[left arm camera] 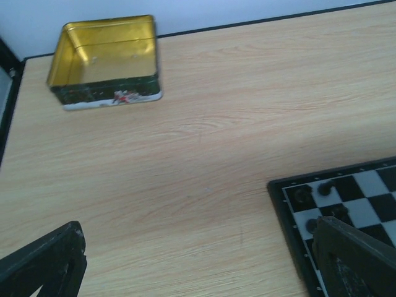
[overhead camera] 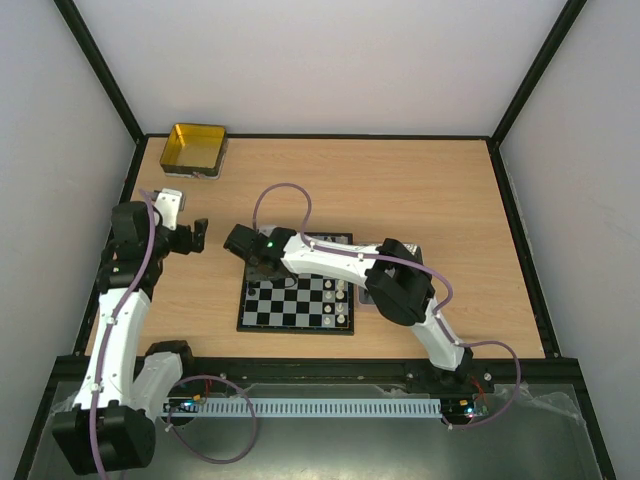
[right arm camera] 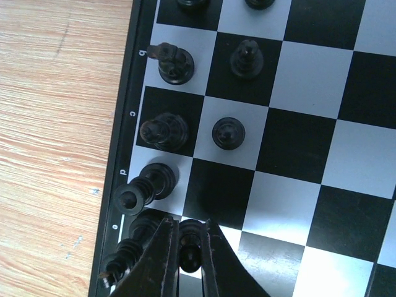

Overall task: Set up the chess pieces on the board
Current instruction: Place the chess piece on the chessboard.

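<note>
The board [overhead camera: 290, 312] lies mid-table. Black pieces stand along its left side, white pieces [overhead camera: 340, 300] towards its right. My right gripper [overhead camera: 262, 266] reaches over the board's left part. In the right wrist view it [right arm camera: 190, 226] is shut on a black pawn [right arm camera: 190, 252], over a white square in the second column. Beside it stand a tall black piece [right arm camera: 148, 185] and another [right arm camera: 131, 250] in the edge column, with a bishop [right arm camera: 164, 131], a knight [right arm camera: 175, 62] and two pawns [right arm camera: 228, 133] farther on. My left gripper [overhead camera: 195, 237] is open and empty, over bare table left of the board [left arm camera: 286, 207].
A gold-yellow tin [overhead camera: 195, 148] stands open at the far left corner and also shows in the left wrist view [left arm camera: 105, 62]. A grey tray [overhead camera: 414, 248] lies right of the board, mostly under my right arm. Black frame rails edge the table.
</note>
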Tool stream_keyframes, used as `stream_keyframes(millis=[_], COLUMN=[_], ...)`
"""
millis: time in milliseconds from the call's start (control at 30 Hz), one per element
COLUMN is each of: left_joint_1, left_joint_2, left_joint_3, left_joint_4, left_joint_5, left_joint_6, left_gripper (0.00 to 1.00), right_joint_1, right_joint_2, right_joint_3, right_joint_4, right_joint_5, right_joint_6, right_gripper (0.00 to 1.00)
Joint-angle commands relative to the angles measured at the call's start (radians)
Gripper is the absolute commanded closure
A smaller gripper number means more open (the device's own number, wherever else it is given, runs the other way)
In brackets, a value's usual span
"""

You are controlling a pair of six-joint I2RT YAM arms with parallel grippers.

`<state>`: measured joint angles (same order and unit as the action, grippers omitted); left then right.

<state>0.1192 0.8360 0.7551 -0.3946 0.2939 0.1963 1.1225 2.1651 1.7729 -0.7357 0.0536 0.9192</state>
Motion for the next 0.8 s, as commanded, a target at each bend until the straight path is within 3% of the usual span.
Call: stream_keyframes(millis=[0, 200, 767], left_joint_1=[0.018, 0.021, 0.022], left_joint_2=[0.013, -0.013, -0.011], left_joint_3=[-0.001, -0.018, -0.02], left_joint_4=[0.044, 0.085, 0.078], left_joint_5=[-0.111, -0.198, -0.167], left_joint_6=[-0.053, -0.092, -0.086], left_gripper=[0.01, 0.01, 0.01], right_joint_1=[-0.007, -0.012, -0.04], right_joint_2=[0.024, 0.037, 0.042], right_joint_3=[0.029, 0.024, 0.022], right_joint_4=[-0.027, -0.027, -0.027], right_joint_5=[0.007, 0.012, 0.025], right_joint_6=[-0.012, -0.01, -0.014], right_gripper=[0.93, 0.93, 0.92])
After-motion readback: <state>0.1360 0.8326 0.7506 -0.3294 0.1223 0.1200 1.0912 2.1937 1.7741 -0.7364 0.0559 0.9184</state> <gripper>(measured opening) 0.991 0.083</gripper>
